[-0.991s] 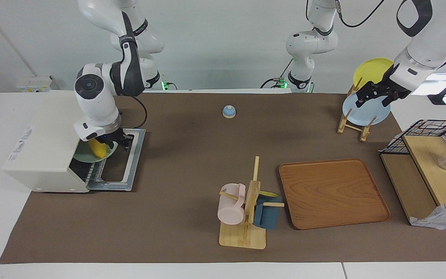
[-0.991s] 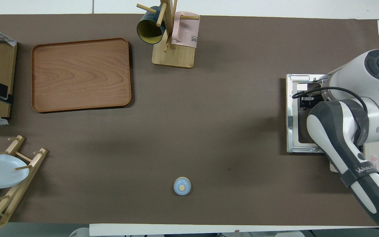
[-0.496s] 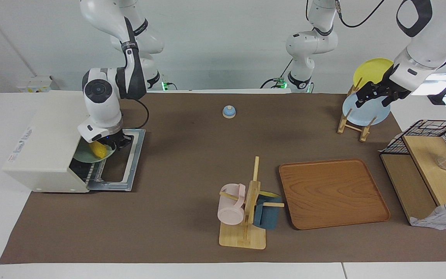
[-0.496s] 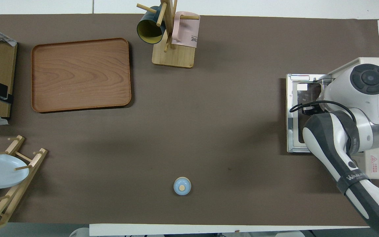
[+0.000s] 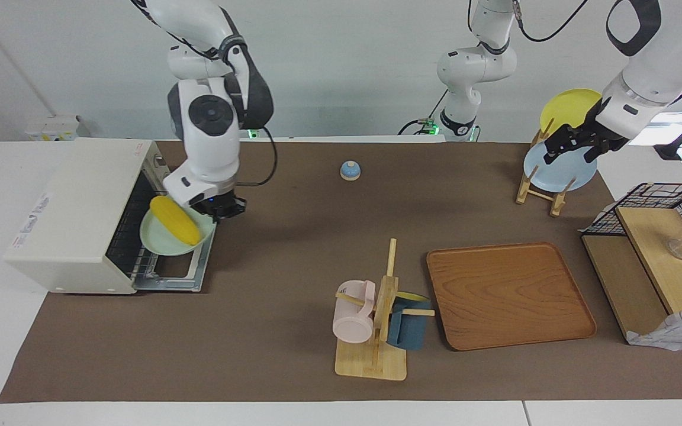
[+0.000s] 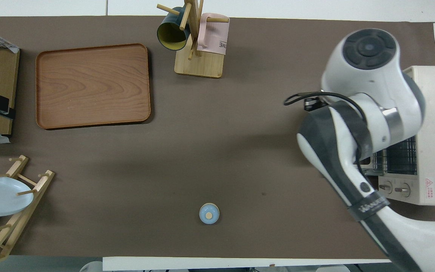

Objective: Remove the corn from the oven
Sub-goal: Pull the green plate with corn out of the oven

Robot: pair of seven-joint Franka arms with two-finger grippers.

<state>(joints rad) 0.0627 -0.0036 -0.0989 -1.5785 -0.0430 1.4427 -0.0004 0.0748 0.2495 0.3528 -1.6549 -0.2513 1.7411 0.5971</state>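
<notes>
Right gripper [image 5: 218, 208]: fingers closed on the rim of a pale green plate [image 5: 163, 244], at the plate's edge toward the left arm's end of the table. The plate is held in the air over the oven's lowered door [image 5: 190, 273], tilted, with its lower edge toward the oven opening. The corn [image 5: 174, 220] lies on this plate, its length running diagonally across it, fully outside the oven [image 5: 74, 213]. The oven stands at the right arm's end of the table, door folded flat onto the brown mat [image 5: 293, 236], wire rack [image 5: 131, 236] visible inside. In the overhead view the right arm's body covers the plate, corn and gripper; only the oven top [image 6: 434, 124], part of the rack and 2 knobs show. Left gripper [image 5: 572, 145]: hangs over the wooden dish rack [image 5: 539, 189] at the left arm's end, in front of a light blue plate [image 5: 560, 171] and a yellow plate [image 5: 566, 106] standing in that rack; its fingers are spread, and this arm waits. Elsewhere on the mat: a small blue bell [image 5: 350, 170] near the robots, a wooden tray [image 5: 510, 296], and a mug stand [image 5: 379, 331] carrying 1 pink mug [image 5: 353, 316] and 1 dark blue mug [image 5: 409, 328]
</notes>
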